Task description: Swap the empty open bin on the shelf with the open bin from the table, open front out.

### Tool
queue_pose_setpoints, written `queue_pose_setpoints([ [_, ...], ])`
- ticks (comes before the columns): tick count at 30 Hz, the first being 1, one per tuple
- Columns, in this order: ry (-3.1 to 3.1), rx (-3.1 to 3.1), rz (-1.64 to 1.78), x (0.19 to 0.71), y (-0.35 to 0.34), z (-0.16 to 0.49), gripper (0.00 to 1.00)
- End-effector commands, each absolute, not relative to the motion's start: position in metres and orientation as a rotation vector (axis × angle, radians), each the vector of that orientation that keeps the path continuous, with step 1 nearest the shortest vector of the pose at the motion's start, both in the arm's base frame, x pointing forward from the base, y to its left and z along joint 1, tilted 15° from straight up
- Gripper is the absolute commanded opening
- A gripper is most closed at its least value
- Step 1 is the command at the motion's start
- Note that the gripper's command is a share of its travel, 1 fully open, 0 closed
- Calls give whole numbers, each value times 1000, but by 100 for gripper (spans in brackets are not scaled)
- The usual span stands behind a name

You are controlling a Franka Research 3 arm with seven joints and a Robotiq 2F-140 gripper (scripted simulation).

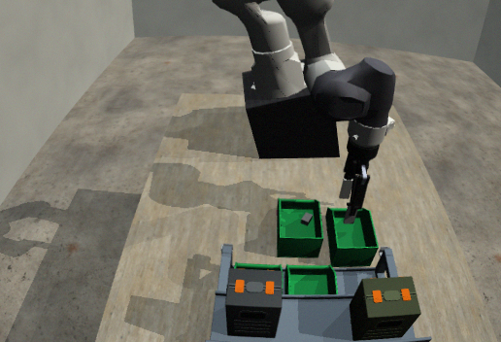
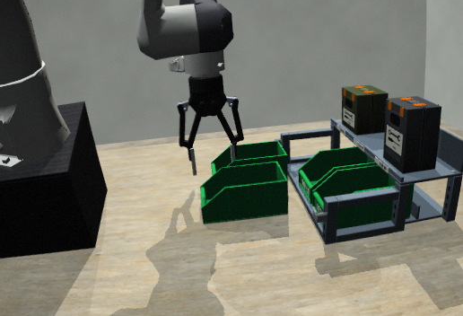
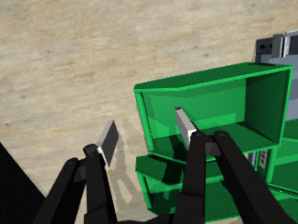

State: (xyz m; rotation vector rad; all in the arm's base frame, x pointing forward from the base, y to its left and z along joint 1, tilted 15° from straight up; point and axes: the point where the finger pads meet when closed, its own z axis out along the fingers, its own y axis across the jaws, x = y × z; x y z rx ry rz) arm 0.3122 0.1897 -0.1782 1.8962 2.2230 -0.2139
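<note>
My gripper [image 1: 348, 203] [image 2: 213, 166] [image 3: 145, 122] is open and holds nothing. Its fingers stand apart on either side of the empty green bin's low front, one outside, one over its inside. The empty bin [image 1: 356, 233] [image 2: 265, 149] [image 3: 215, 100] stands upright on the table top [image 1: 214, 237], open front towards the robot base. Whether its rear touches the shelf is unclear. The bin with a grey part [image 1: 299, 229] [image 2: 251, 201] stands beside it; the grey part [image 1: 307, 218] lies inside. The shelf's vacant place [image 1: 360, 278] shows bare floor behind its front lip.
Two green bins stand side by side on the shelf, one in the middle [image 1: 308, 281] and one at the end [image 1: 254, 267]. A grey-black case [image 1: 253, 305] [image 2: 410, 138] and an olive case [image 1: 388, 305] [image 2: 364, 109] stand on the upper board. The shelf's posts flank its bays.
</note>
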Motion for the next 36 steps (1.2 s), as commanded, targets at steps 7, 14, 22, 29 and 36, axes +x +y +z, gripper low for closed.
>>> queue_pose_setpoints([
  [7,2223,1897,-209,312,192,-172,57],
  [14,2223,1897,-209,312,195,-161,57],
  [22,2223,1897,-209,311,199,-147,57],
  [29,2223,1897,-209,309,203,-131,57],
  [36,2223,1897,-209,308,207,-116,57],
])
